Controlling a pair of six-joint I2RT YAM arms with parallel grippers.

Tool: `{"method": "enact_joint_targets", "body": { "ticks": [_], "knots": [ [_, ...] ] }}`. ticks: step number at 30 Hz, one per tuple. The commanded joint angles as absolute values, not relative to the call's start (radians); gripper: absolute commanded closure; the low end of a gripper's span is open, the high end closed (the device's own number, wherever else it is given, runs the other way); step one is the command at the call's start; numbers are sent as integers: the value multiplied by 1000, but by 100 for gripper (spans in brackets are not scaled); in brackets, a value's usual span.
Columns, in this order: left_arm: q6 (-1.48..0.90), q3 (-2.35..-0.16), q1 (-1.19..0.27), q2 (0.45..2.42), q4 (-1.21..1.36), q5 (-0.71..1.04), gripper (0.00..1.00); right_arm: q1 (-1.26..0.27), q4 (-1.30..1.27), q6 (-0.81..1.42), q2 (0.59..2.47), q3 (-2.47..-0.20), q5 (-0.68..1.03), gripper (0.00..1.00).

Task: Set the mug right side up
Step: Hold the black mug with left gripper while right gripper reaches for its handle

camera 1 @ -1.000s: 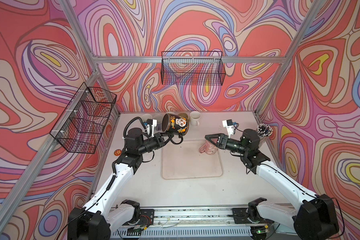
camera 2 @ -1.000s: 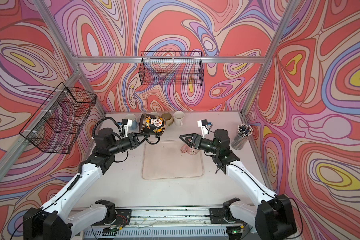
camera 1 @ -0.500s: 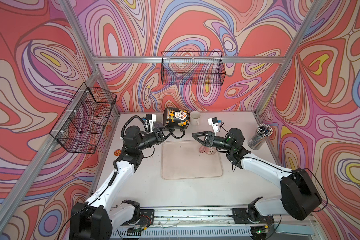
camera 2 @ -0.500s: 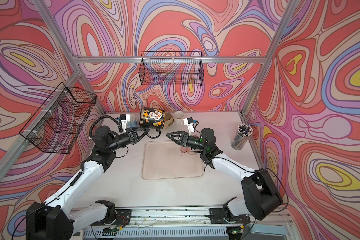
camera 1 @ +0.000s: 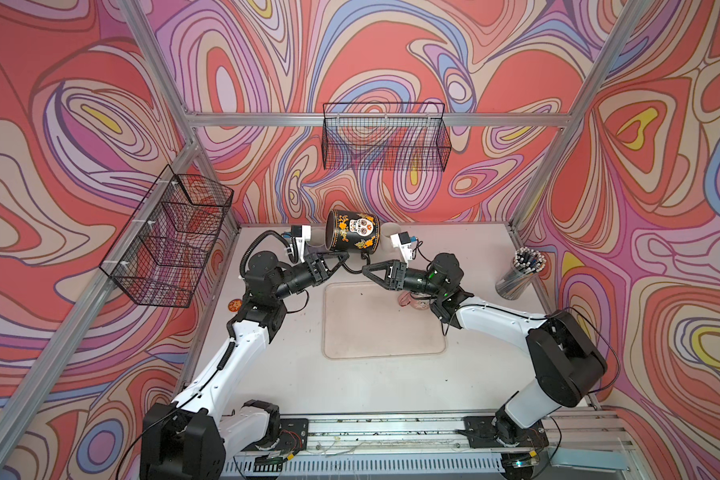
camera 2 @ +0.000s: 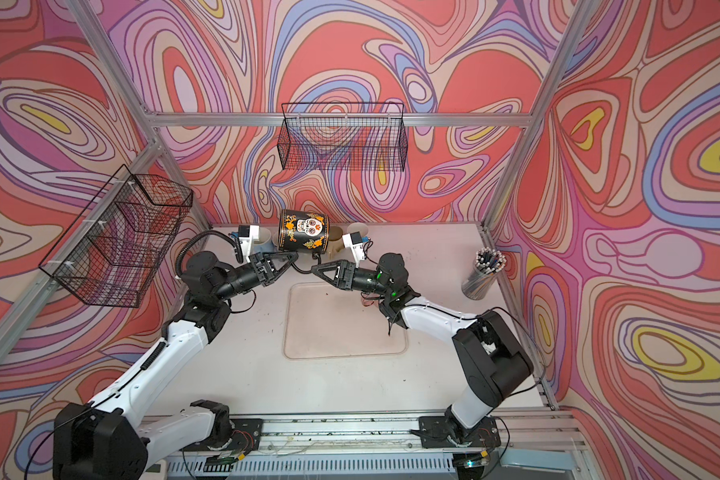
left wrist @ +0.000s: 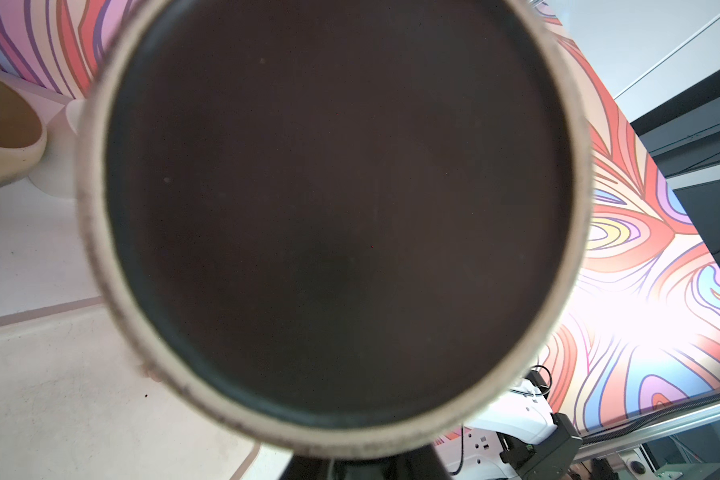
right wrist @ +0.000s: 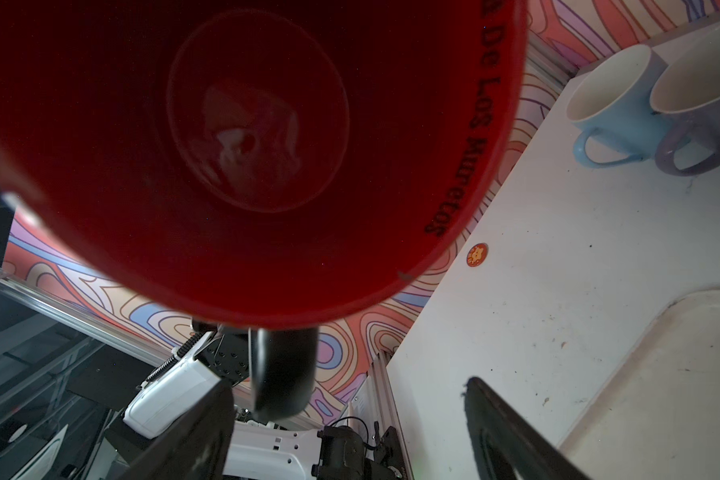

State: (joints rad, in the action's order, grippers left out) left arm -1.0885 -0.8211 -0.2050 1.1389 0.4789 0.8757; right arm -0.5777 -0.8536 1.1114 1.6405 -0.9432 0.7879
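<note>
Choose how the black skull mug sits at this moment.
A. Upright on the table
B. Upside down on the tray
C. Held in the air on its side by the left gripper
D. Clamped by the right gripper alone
C: in both top views the black skull mug hangs on its side above the table, held by the left gripper. In the right wrist view the right gripper is open and holds nothing.

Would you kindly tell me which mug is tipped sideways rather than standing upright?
The black skull mug, held in the air on its side by the left gripper; the blue mug and purple mug stand upright on the table.
</note>
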Motion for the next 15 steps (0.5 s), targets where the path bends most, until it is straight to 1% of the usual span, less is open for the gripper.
{"method": "enact_joint_targets", "body": {
  "ticks": [1,7,8,11,15],
  "knots": [
    [-1085,-865,-198,1116,701,903,100,-580,-987,1179,1688,-991,799,16],
    [-1096,-838,-197,1121,722,905,100,-581,-1122,1274,1766,-1052,813,24],
    [-1099,-832,-198,1124,728,905,100,-581,-1135,1285,1800,-1062,814,25],
    [-1107,-814,-198,1130,748,904,100,-581,-1145,1298,1822,-1087,818,29],
    [-1123,-790,-198,1143,783,903,100,-581,-1148,1299,1833,-1104,807,31]
  ]
}}
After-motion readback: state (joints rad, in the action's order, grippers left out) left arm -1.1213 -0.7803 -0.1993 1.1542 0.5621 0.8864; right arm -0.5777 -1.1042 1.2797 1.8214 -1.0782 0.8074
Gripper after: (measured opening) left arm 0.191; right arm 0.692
